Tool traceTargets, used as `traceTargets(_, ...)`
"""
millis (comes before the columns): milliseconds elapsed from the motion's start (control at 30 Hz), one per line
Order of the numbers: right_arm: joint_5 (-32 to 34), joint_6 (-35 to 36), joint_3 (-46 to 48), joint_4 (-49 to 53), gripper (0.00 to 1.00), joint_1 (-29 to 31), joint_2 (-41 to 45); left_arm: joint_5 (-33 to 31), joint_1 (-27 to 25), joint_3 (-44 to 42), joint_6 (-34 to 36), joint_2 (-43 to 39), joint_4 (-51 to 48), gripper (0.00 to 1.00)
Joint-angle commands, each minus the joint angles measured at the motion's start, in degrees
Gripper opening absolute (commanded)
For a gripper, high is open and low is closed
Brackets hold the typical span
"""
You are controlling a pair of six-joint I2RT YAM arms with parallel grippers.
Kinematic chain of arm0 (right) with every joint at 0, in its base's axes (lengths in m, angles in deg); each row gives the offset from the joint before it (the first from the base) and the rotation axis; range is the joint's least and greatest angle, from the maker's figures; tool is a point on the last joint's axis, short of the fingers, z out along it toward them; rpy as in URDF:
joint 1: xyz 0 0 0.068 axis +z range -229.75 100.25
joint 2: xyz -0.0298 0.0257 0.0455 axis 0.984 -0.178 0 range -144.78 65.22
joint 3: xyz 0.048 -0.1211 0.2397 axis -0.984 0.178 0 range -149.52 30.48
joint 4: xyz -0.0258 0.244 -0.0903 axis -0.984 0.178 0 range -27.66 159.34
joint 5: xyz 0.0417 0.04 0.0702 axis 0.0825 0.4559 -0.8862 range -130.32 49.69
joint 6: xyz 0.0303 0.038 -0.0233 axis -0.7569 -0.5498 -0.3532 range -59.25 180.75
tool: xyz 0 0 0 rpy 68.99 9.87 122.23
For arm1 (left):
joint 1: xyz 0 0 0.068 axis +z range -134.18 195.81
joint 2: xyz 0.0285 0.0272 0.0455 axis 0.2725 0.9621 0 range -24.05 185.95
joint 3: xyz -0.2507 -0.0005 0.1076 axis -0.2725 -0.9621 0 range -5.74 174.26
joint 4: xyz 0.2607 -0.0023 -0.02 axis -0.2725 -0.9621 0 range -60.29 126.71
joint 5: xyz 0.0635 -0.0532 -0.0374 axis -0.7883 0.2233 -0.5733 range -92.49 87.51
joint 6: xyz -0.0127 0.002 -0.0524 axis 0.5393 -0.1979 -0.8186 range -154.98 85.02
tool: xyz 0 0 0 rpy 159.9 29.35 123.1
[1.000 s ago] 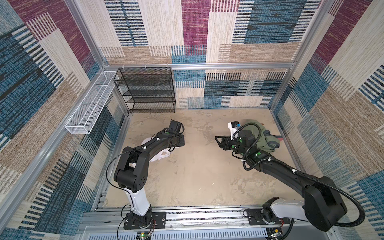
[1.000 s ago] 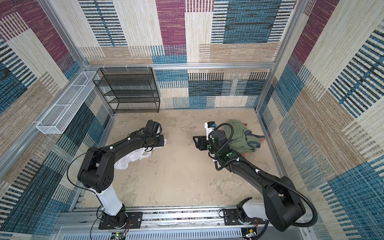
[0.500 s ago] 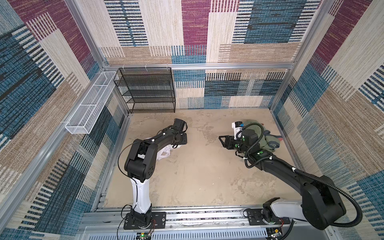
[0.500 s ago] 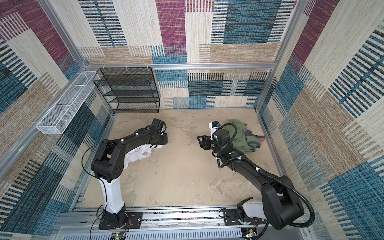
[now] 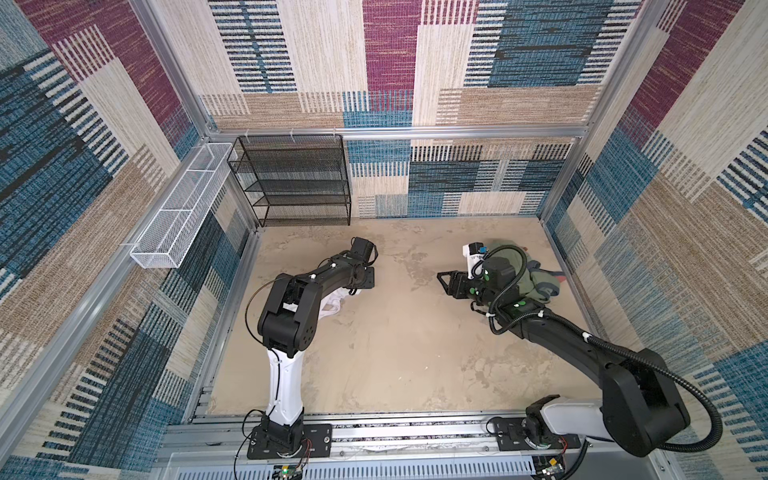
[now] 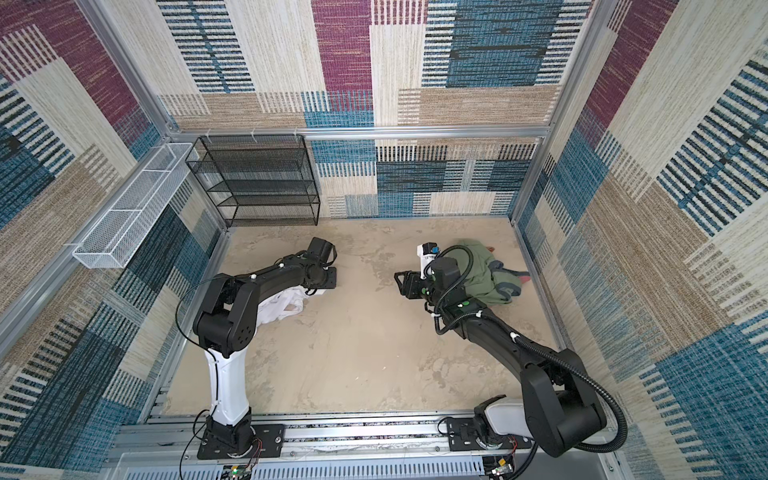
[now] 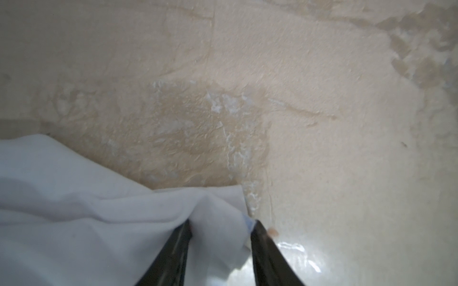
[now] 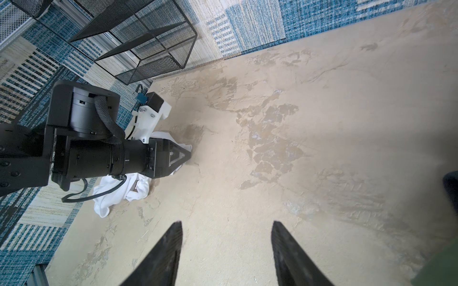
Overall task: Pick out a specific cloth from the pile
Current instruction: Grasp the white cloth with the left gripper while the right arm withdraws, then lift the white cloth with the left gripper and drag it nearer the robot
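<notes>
Left jaws are closing around a corner of the white cloth (image 7: 99, 210). It lies crumpled on the beige worktop (image 5: 395, 353) at the left, partly under the left arm (image 5: 316, 278) in both top views. Right jaws stand spread, holding nothing, over bare worktop near the middle. They are just left of the pile (image 6: 482, 270) of olive-green and salmon-red garments at the far right, well apart from the cloth.

This is a robot test cell in a lab. Two black robot arms (image 5: 286, 328) stand bolted to a metal rail (image 5: 415, 433), boxed in by an aluminium frame (image 5: 415, 133) and carpet-covered walls (image 5: 386, 54).
</notes>
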Motion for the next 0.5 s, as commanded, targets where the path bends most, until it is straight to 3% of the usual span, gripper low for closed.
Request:
traceTargets(0,0.23,0.22,-0.68,-0.92,0.6,-0.09,0.14,-0.03,0.03,0.03,0.88,1.01,-2.47,0.44)
traceTargets(67,0.25,0.16,-0.68,-1.23,0.6,-0.18,0.0,-0.46,0.03,0.14,0.88,1.25,-2.76,0.39)
traceTargets(367,0.05,-0.49,-0.27,-2.11,0.6,-0.23,-0.73,-0.33,0.03,0.16,0.97,-0.22,-2.85,0.02)
traceTargets(467,0.09,-0.23,-0.46,-1.87,0.6,-0.22,-0.68,0.75,0.03,0.27,1.05,-1.58,-2.61,0.0)
